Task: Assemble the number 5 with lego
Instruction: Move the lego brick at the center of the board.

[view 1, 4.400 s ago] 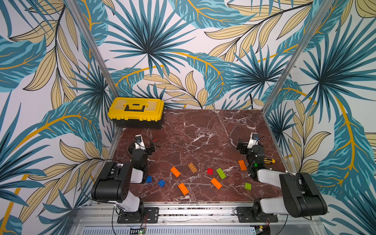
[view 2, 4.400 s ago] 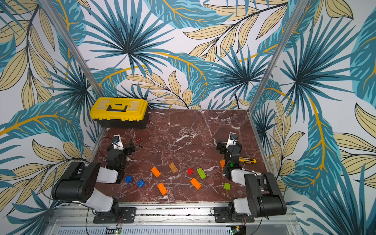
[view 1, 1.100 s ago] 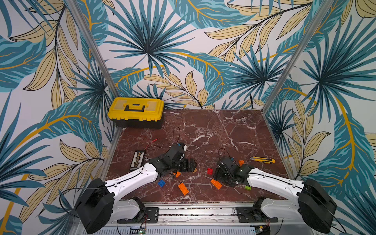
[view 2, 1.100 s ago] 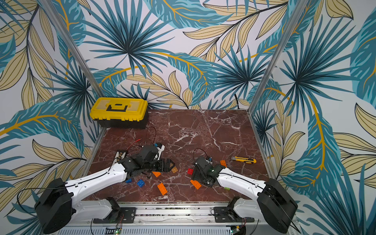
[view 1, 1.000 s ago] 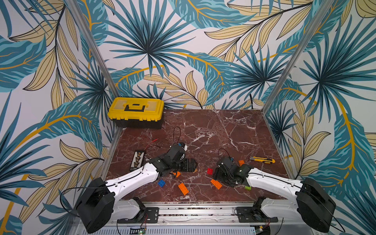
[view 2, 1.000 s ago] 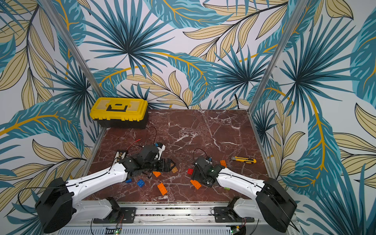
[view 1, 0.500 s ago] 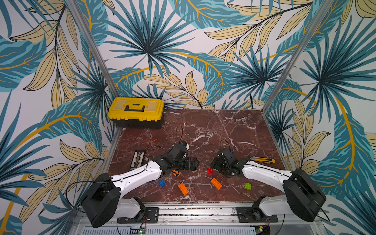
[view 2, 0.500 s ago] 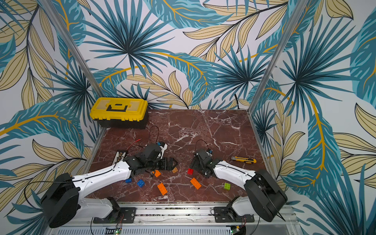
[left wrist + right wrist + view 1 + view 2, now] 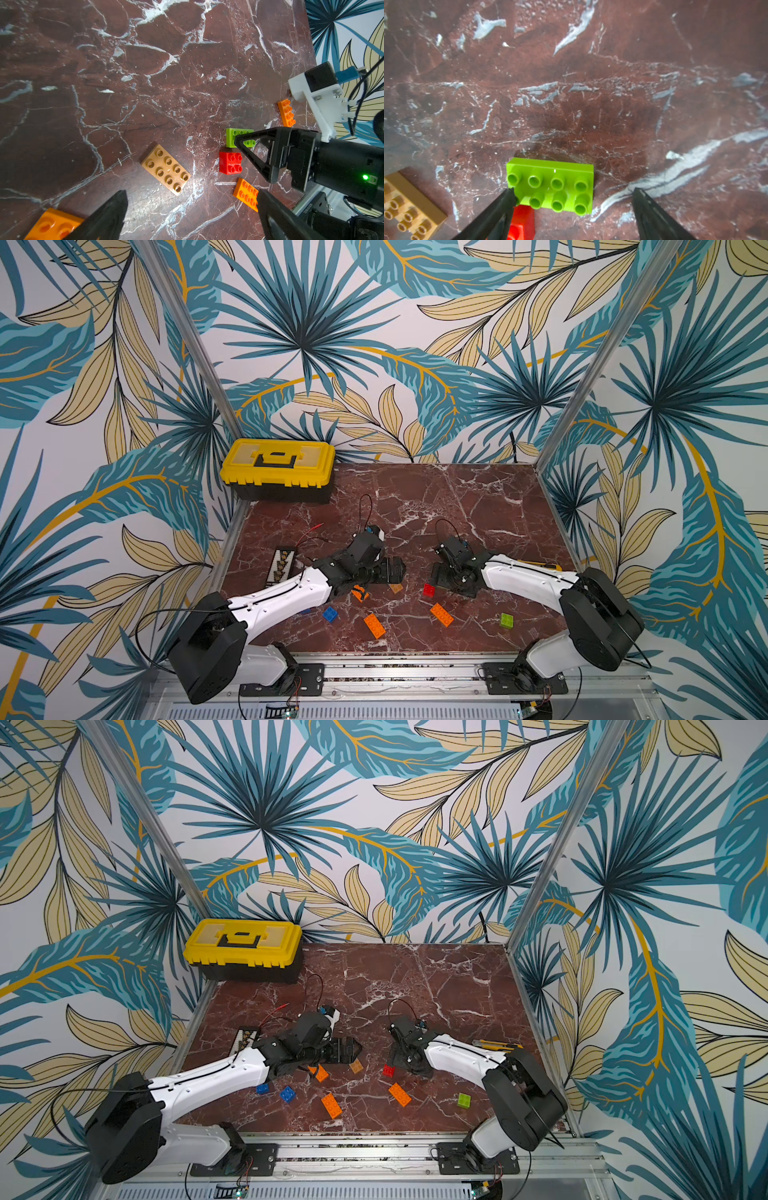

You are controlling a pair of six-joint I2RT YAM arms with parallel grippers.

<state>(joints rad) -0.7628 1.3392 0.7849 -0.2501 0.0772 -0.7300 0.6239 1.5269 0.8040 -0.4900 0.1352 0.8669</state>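
**Both pincers open above loose lego on the marbled bench (image 9: 457, 497).**

The right pincer (image 9: 573, 190) is spread wide over a lime green brick (image 9: 550, 185). One fingertip overlaps the brick's corner and the other stands clear of it. A red brick (image 9: 522, 222) lies just beside it, crowding that finger. The left pincer (image 9: 191, 192), also spread and empty, hangs near a tan brick (image 9: 166, 169), with an orange brick (image 9: 54, 225) against one finger. Another orange brick (image 9: 374, 625), a blue brick (image 9: 330, 614) and a small green brick (image 9: 506, 620) lie separate near the front edge. A yellow toolbox (image 9: 278, 466), black strip (image 9: 282, 566) and utility knife (image 9: 494, 1045) sit at the margins.
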